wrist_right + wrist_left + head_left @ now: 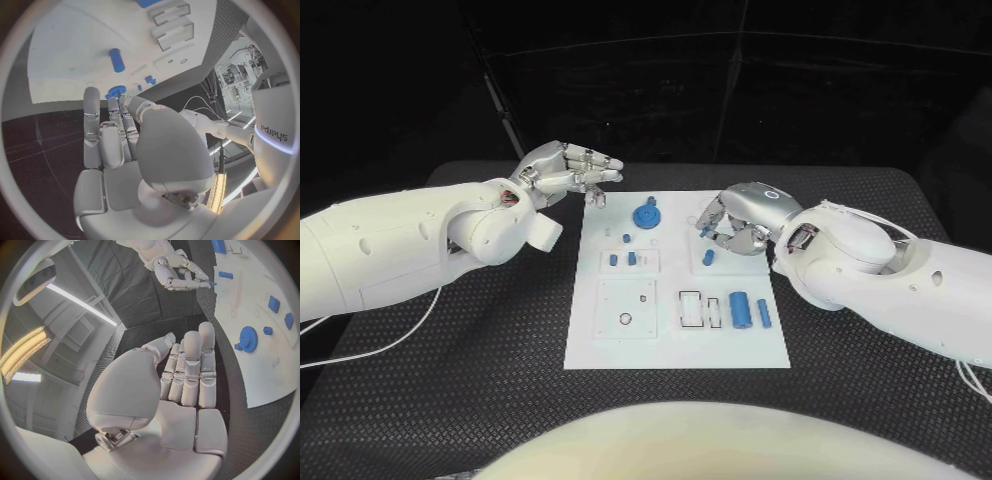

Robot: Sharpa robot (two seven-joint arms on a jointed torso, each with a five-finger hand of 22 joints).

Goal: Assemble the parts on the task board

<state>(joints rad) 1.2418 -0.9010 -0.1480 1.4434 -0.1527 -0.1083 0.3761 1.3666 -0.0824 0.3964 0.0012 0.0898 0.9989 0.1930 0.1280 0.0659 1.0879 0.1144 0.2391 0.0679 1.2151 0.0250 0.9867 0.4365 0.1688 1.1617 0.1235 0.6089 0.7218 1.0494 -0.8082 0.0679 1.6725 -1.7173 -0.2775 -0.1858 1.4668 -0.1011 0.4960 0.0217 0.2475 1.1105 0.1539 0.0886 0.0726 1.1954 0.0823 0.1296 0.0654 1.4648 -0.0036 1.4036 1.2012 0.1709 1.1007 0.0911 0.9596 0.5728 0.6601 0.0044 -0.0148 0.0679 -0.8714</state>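
The white task board lies in the middle of the black table. A blue gear stands near its far edge, and a short blue peg stands just right of centre. My right hand hovers over the board's far right part, its fingertips pinching a small blue part above that peg. The same part shows between thumb and fingers in the right wrist view. My left hand hangs beyond the board's far left corner, holding nothing, with its fingers stretched out side by side.
A blue cylinder and a thinner blue pin lie on the board's near right, beside empty rectangular slots. Three small blue pieces sit left of centre. A white cable trails over the table at the left.
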